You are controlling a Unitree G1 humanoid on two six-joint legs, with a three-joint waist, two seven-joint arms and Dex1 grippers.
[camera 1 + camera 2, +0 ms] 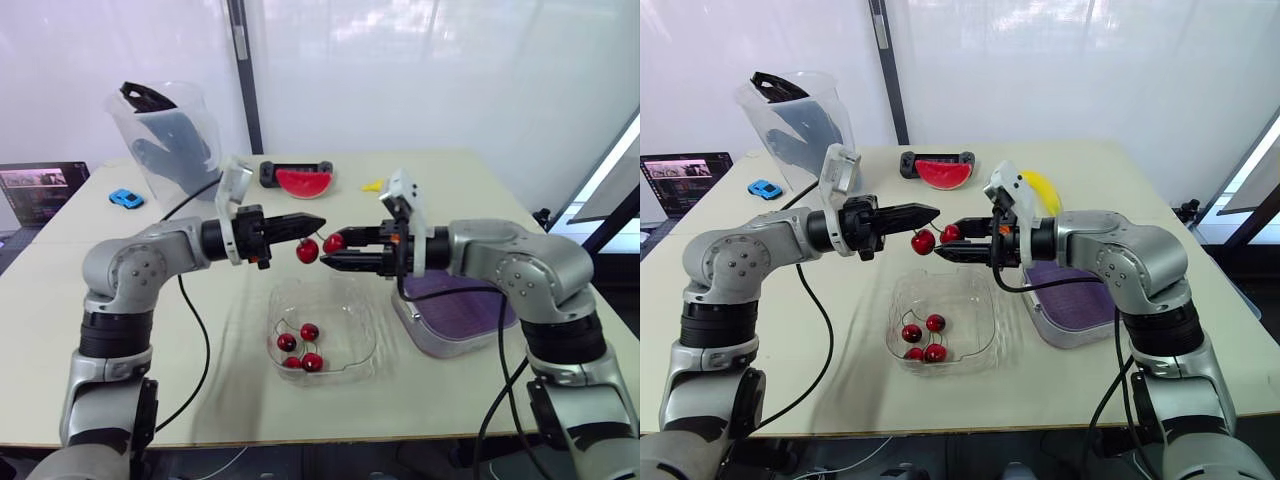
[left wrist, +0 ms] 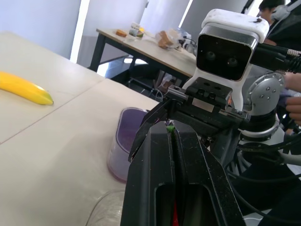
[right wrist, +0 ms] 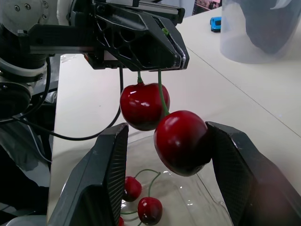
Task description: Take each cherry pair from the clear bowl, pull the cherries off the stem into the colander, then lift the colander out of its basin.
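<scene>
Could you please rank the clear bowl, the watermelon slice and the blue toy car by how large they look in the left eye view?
1. clear bowl, largest, though it lies nearest the camera.
2. watermelon slice.
3. blue toy car, smallest; it sits about as far back as the slice, so that order is safe.

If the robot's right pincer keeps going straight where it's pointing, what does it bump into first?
The cherry pair hanging from the left pincer: one cherry already sits between the open fingers of the right pincer. Further on it would probably hit the left pincer's tip, though depth is hard to judge.
</scene>
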